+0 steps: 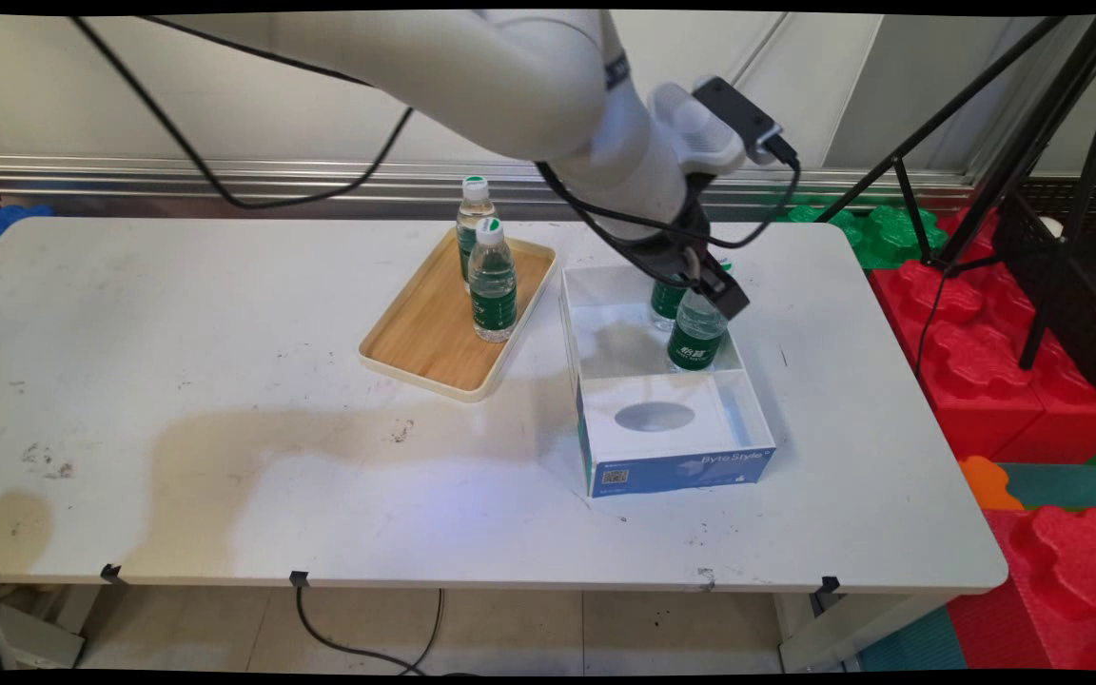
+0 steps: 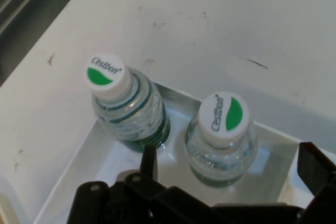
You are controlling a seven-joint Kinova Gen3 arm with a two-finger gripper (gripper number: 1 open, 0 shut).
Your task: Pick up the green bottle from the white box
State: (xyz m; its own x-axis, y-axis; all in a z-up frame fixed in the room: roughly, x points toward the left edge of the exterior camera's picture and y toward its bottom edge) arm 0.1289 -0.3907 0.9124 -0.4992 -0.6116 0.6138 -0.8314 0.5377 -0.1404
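The gripper [image 2: 228,174] was seen poised directly above the nearer bottle [image 2: 223,137], upright at the right side of the white box [image 1: 667,428], its fingers spread wide to either side and holding nothing, a second bottle [image 2: 126,106] just beside.

white wall [image 1: 225,86] | white table [image 1: 225,428] | red foam blocks [image 1: 995,333] | black tripod [image 1: 1033,143]

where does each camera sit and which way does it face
Main view: fixed above the white table's near side, looking across at the wall; shows the white arm over the open white box.
Hand view: on the hand, looking down along the black tool into that box; linkage and fingers show.
Shared: two clear green-labelled water bottles in the box.
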